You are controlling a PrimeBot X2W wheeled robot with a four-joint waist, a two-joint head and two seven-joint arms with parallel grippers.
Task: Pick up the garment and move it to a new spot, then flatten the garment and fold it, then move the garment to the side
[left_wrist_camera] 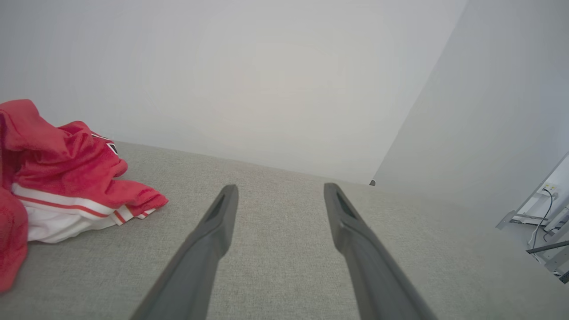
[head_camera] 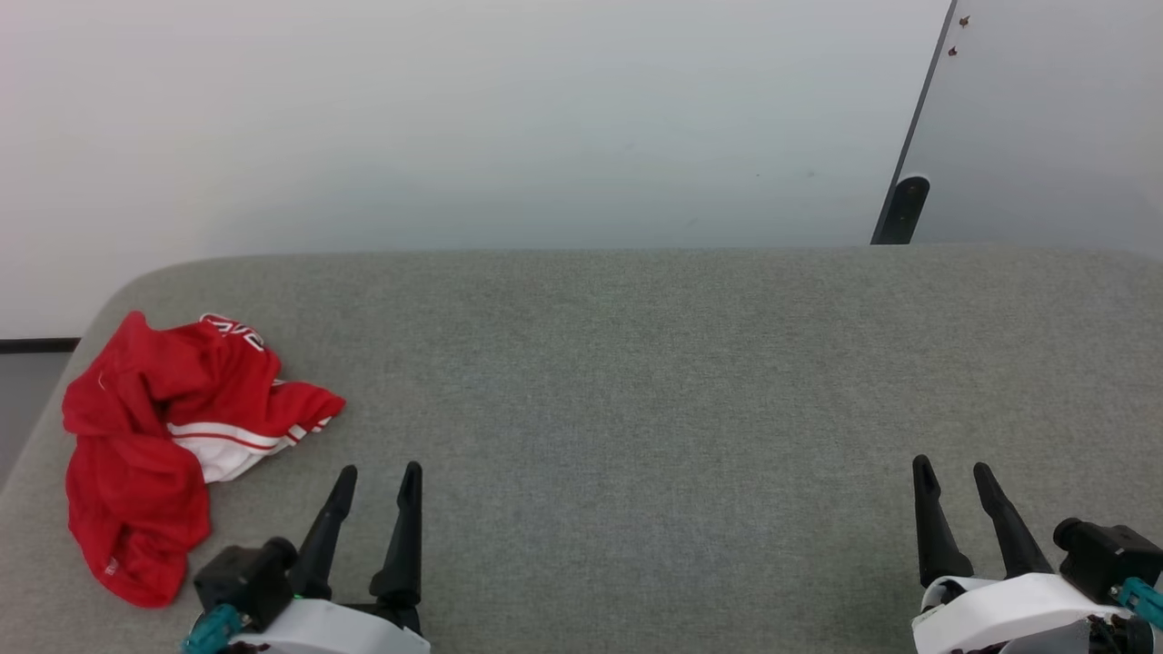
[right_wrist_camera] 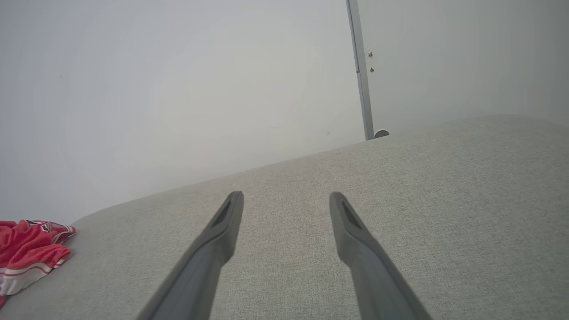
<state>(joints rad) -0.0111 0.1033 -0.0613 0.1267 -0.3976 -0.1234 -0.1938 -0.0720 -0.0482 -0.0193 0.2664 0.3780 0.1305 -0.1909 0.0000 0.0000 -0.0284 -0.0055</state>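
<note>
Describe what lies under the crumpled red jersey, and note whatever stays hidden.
The jersey rests on the grey fabric surface, by its left end. A white panel with red stripes pokes out from beneath the red folds. Whatever lies under the heap itself is covered.

We are counting one garment [head_camera: 136,454], lying crumpled at the left of the frame on one grey fabric-covered table [head_camera: 636,381]. We are seeing two hands, the left hand [head_camera: 381,469] at the lower left and the right hand [head_camera: 951,464] at the lower right. Each is showing two dark fingers [head_camera: 400,536], four in all. At the upper right we are counting two small screws [head_camera: 963,20].
</note>
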